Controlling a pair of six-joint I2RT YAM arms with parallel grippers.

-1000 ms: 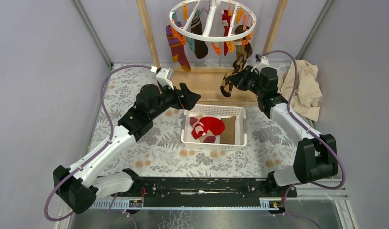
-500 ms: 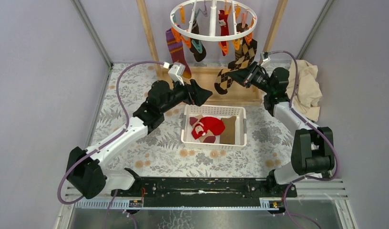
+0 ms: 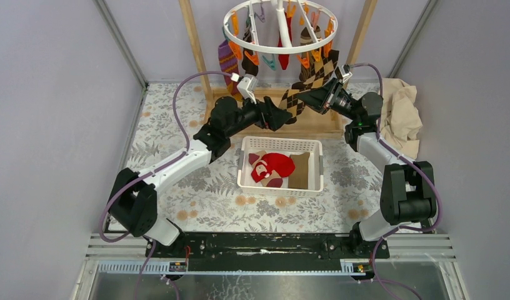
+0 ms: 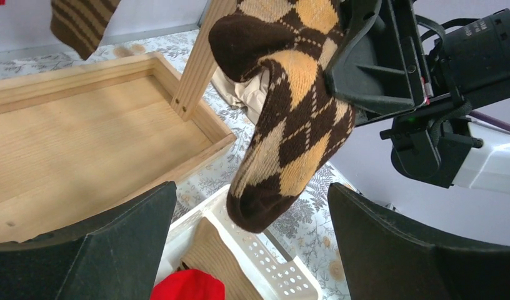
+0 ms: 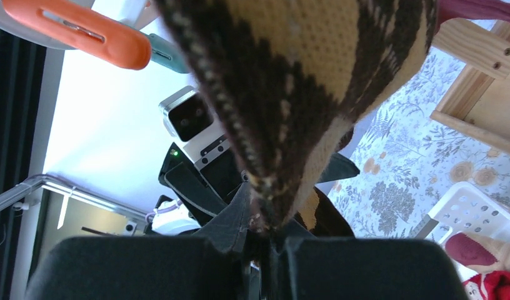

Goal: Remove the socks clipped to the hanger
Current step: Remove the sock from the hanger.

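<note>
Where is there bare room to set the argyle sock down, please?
Bare flowered tablecloth lies in front of the basket and far left. Crowded: left gripper, right gripper and argyle sock beneath the hanger; cream cloth at right rear.

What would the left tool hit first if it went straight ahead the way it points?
Probably the brown argyle sock, hanging dead ahead of the open left tool and pinched by the right tool; how far off is hard to judge.

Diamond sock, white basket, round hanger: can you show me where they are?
diamond sock (image 4: pixel 290 125), left wrist view, on its middle.
white basket (image 3: pixel 280 141), top view, on its far rim.
round hanger (image 3: pixel 262 48), top view, on the ring's near edge.
</note>
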